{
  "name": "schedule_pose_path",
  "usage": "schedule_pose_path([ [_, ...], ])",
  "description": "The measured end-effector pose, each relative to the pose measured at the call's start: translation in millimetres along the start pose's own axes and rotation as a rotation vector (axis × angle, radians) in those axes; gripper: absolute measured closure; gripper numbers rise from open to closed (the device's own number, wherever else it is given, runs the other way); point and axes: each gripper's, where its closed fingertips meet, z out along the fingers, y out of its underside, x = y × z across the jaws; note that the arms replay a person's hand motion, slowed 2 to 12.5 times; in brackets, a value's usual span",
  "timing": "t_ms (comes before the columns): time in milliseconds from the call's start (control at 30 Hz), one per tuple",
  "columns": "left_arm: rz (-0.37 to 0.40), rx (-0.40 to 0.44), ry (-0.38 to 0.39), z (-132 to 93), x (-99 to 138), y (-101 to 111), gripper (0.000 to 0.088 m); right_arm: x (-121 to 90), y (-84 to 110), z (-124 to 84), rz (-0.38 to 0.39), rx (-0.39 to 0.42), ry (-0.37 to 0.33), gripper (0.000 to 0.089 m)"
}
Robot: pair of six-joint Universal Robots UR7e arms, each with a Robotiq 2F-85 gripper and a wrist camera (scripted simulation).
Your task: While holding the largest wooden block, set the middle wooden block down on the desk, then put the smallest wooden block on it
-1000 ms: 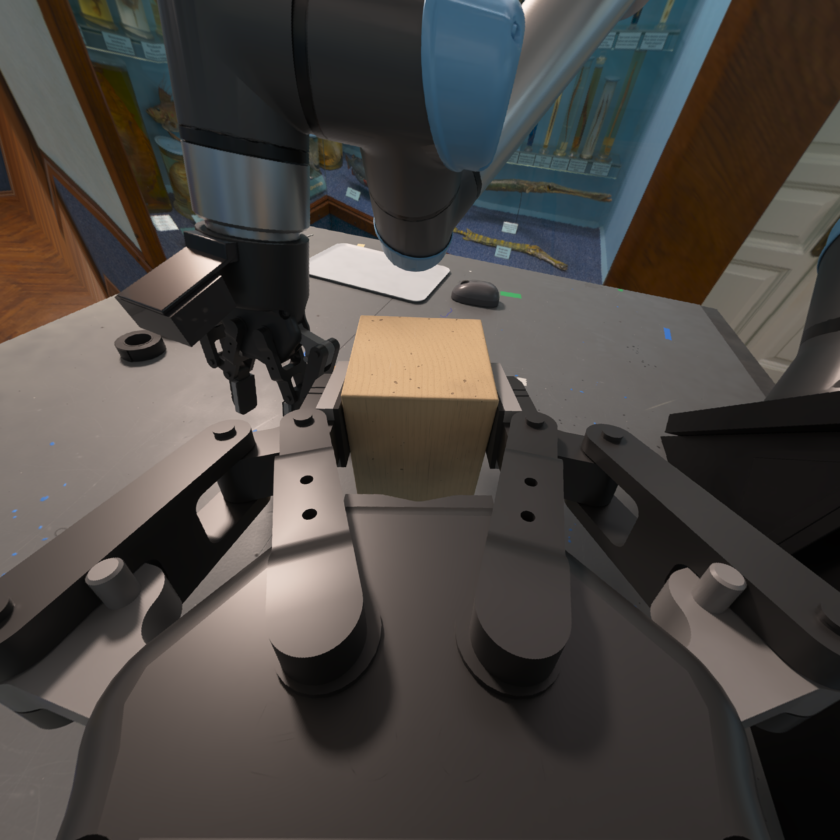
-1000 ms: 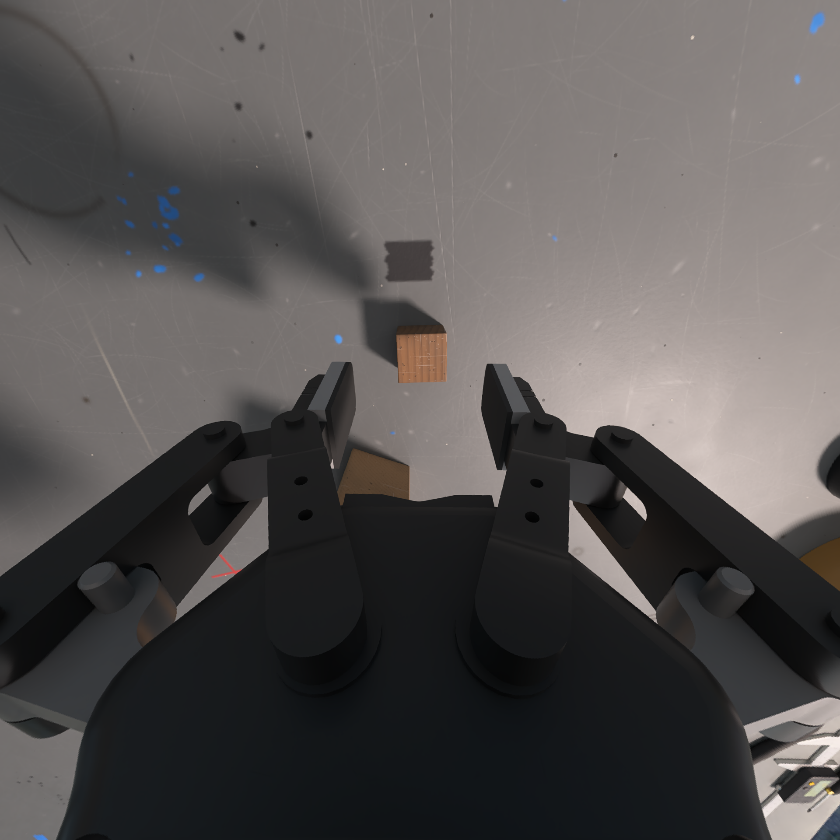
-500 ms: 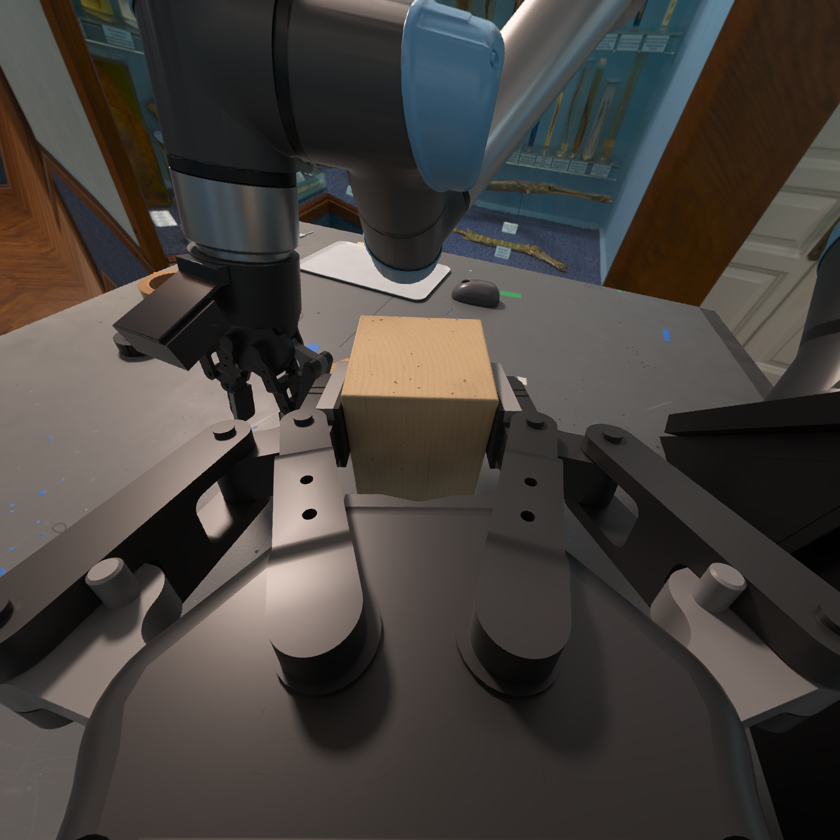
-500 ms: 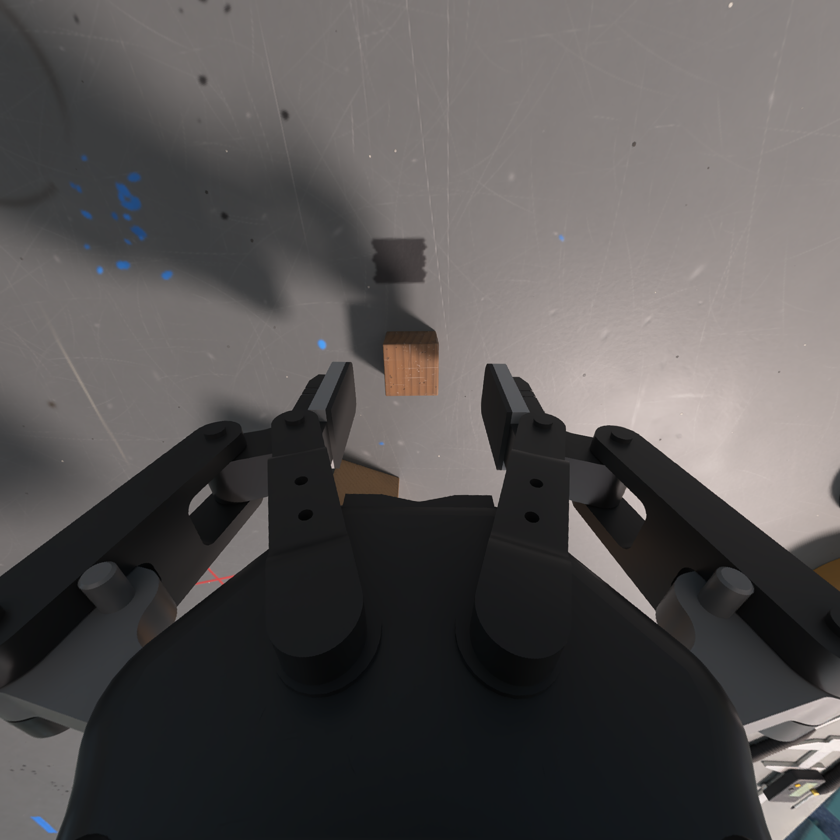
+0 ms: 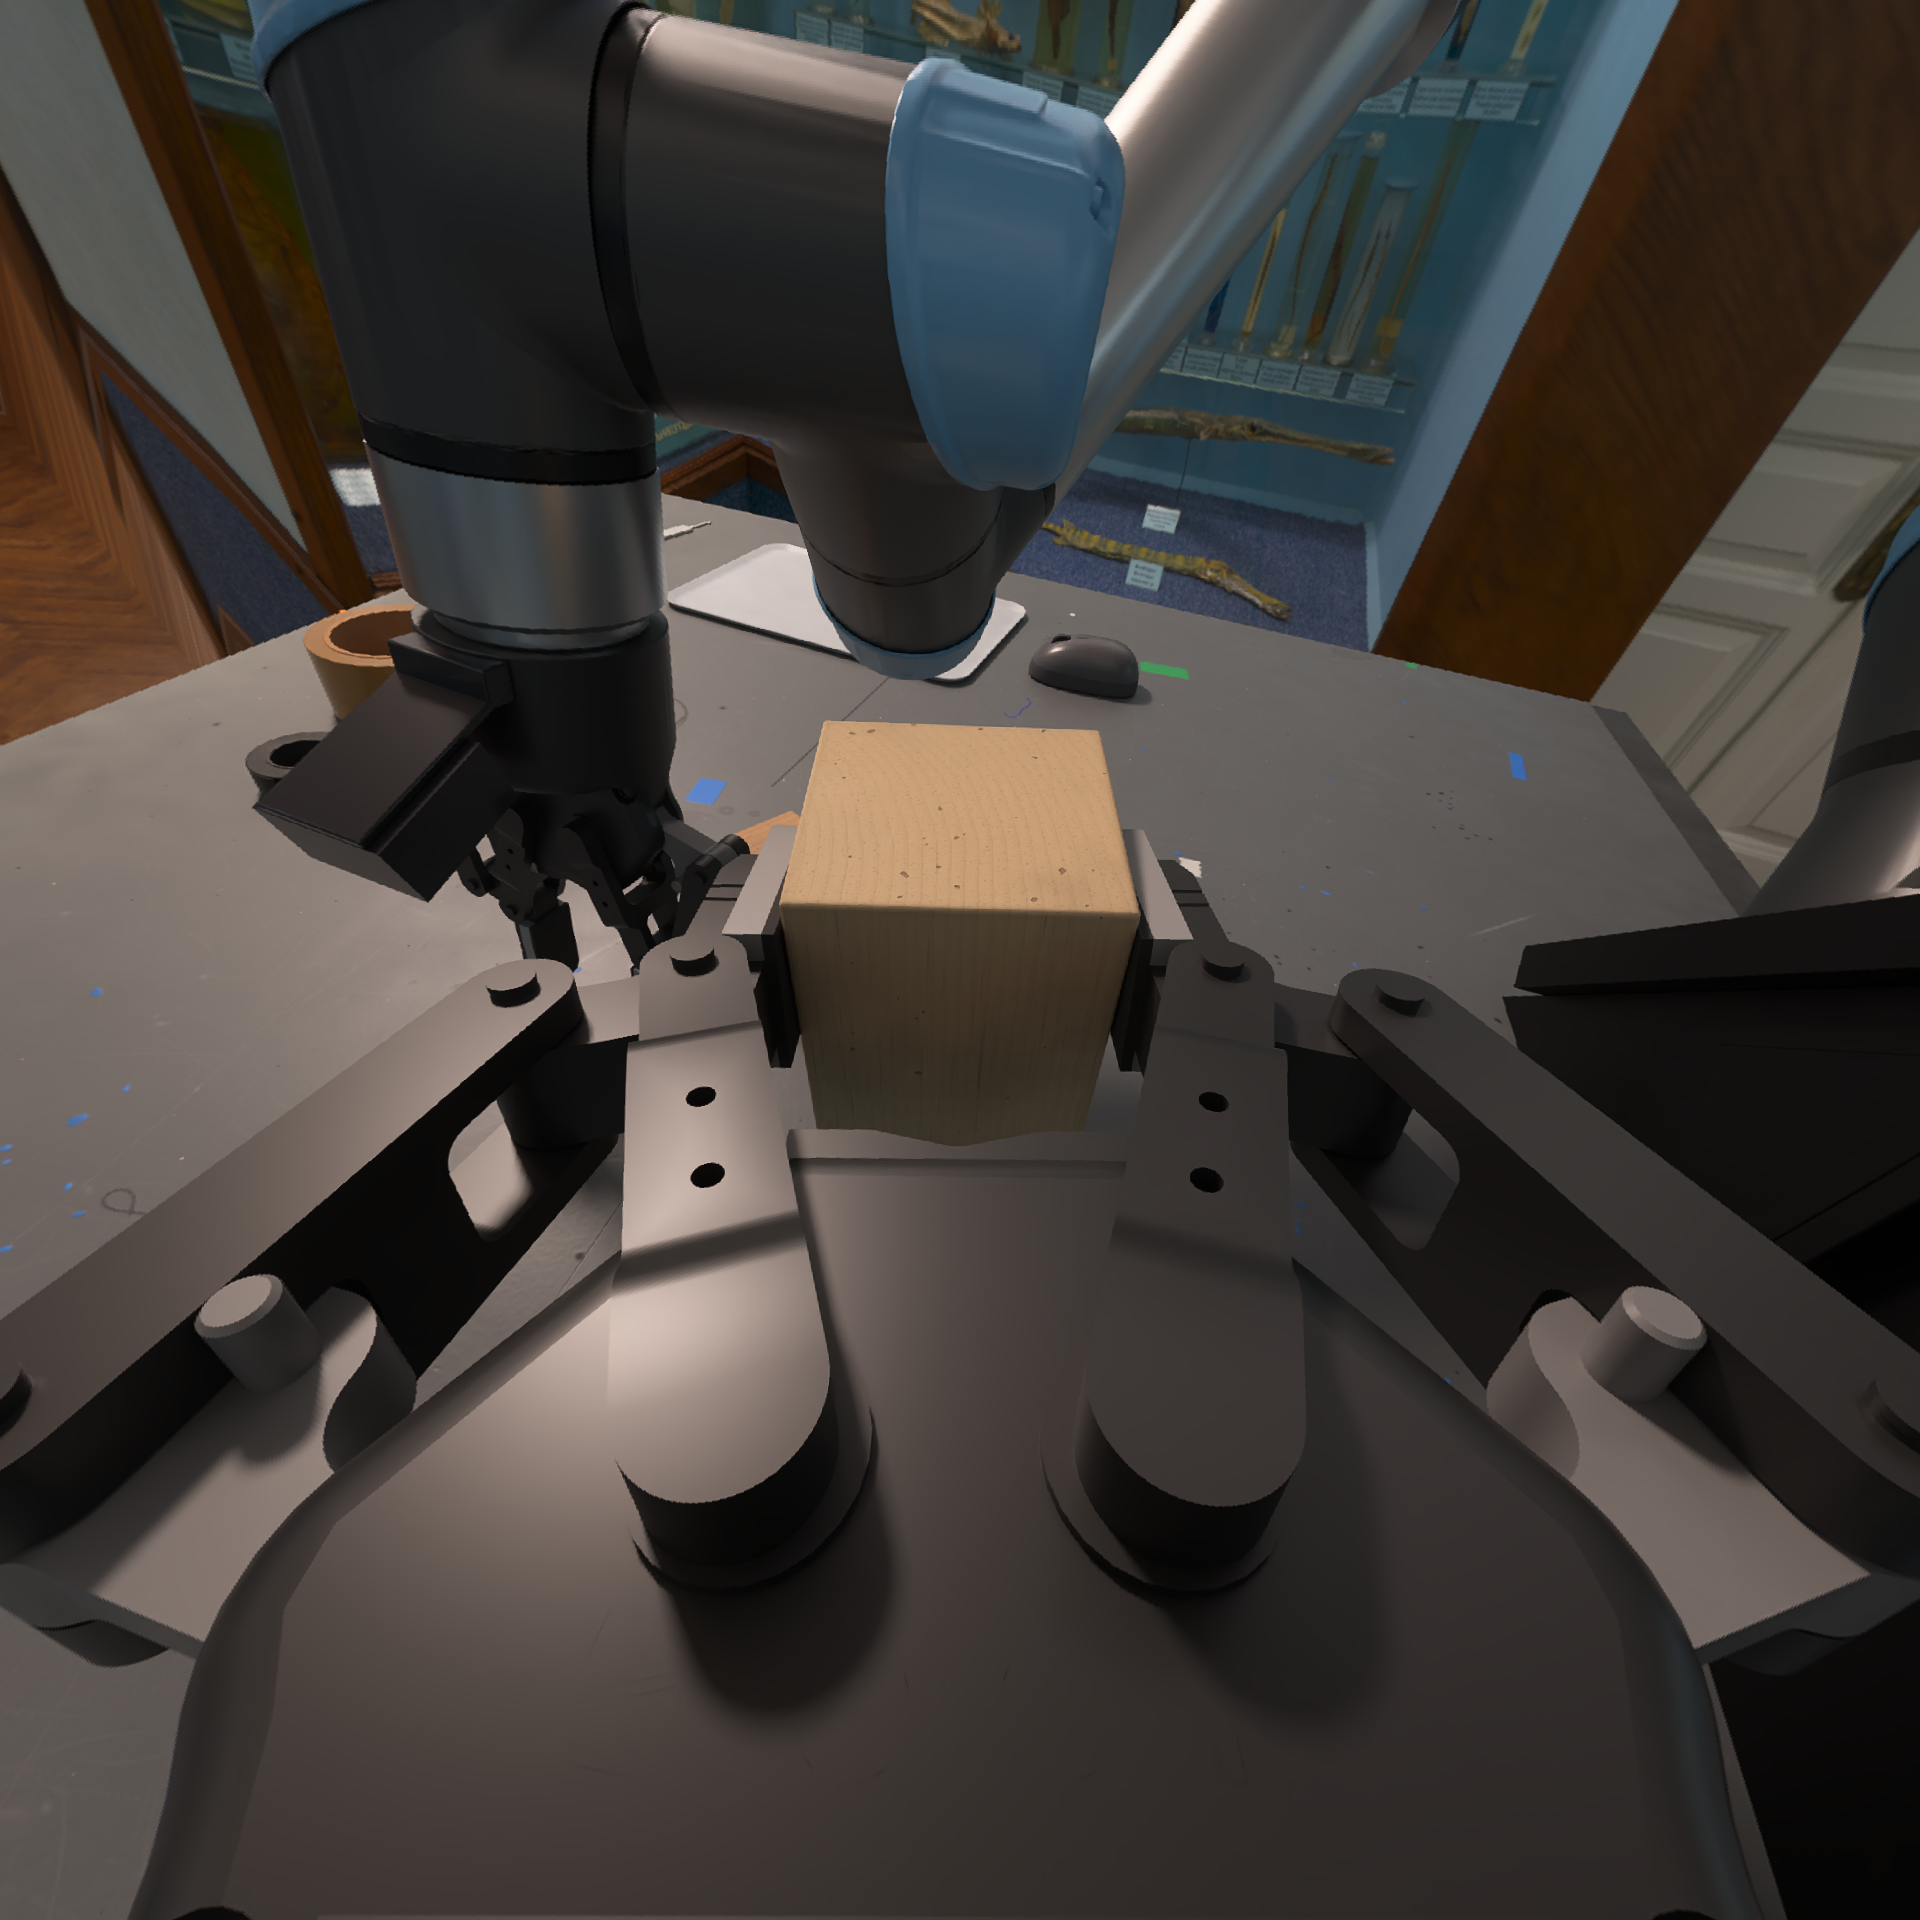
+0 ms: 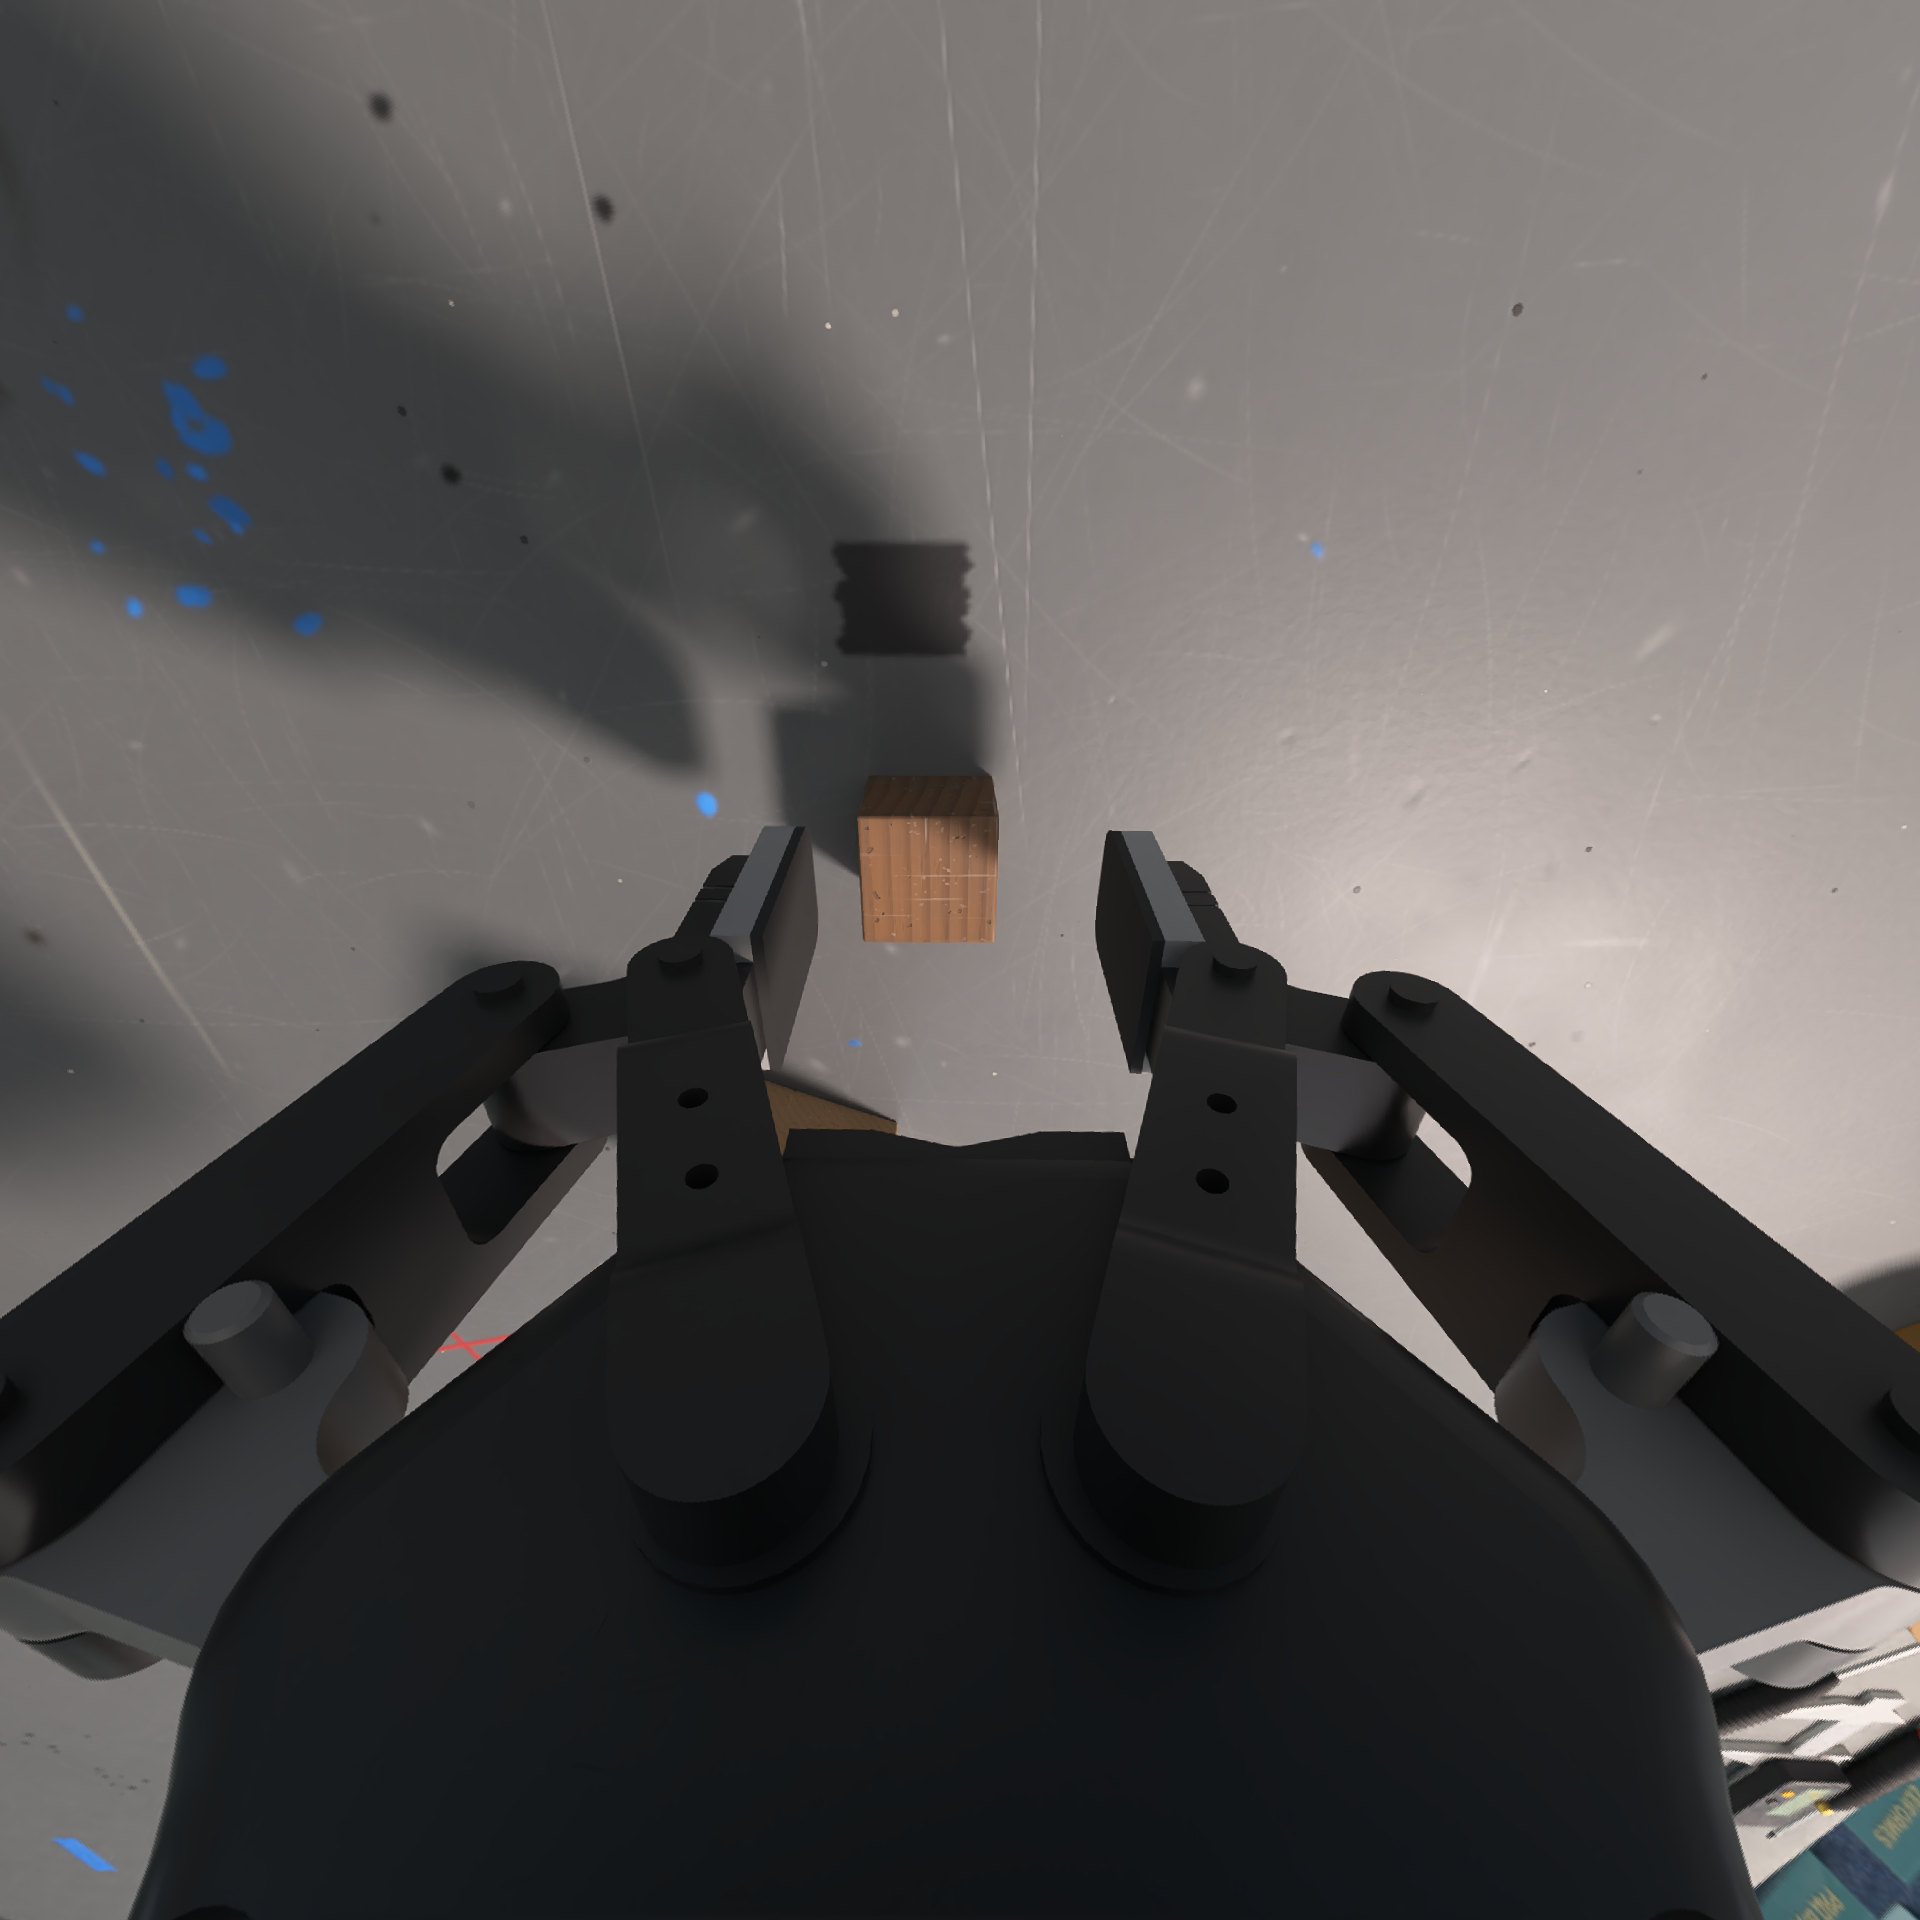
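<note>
My left gripper (image 5: 956,935) is shut on the largest wooden block (image 5: 956,894), a pale cube held above the grey desk (image 5: 1351,831). My right gripper (image 6: 956,904) is open and points straight down. The smallest block (image 6: 928,862), a darker brown cube, lies on the desk (image 6: 1455,520) below, between the fingers (image 6: 779,914) without touching them. A corner of a tan block (image 6: 821,1117), probably the middle one, shows under the right palm and lies on the desk. It also shows as a sliver in the left wrist view (image 5: 769,831). The right gripper (image 5: 592,925) stands just left of my left fingers.
The right arm (image 5: 623,312) fills the upper left wrist view. At the back of the desk are a brown tape roll (image 5: 353,644), a black ring (image 5: 286,758), a white pad (image 5: 748,592) and a dark mouse (image 5: 1086,665). A dark box (image 5: 1714,1039) stands at the right.
My right gripper has come down over the smallest block, which now sits between the open fingers. The left gripper has kept still with the largest block.
</note>
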Motion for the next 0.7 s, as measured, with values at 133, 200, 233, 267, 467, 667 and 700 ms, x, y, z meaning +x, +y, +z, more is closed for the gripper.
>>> schedule_pose_path([
  [133,-0.001,0.0,0.001,0.0,-0.2,0.2,0.0419,0.7,0.3,3.5,-0.001,-0.011,-0.001,0.0406],
  [200,-0.001,0.0,0.0,-0.1,-0.3,0.2,0.0419,1.1,0.8,4.9,-0.001,-0.018,0.0,0.0408],
  [233,-0.001,0.001,0.0,-0.2,-0.3,0.2,0.0419,1.3,1.0,5.5,-0.002,-0.022,0.0,0.0409],
  [267,-0.001,0.001,0.0,-0.3,-0.4,0.2,0.0419,1.4,1.3,6.1,-0.002,-0.025,0.0,0.041],
  [467,-0.002,0.003,-0.001,-0.8,-0.7,-0.1,0.0419,0.9,1.6,8.6,-0.001,-0.035,-0.01,0.0428],
  [667,-0.002,0.004,-0.002,-1.1,-1.1,-0.1,0.0419,-0.4,3.1,10.2,-0.001,-0.045,-0.021,0.0471],
  [700,-0.002,0.004,-0.002,-1.1,-1.1,-0.1,0.0419,-0.4,3.3,10.4,-0.001,-0.047,-0.021,0.0477],
])
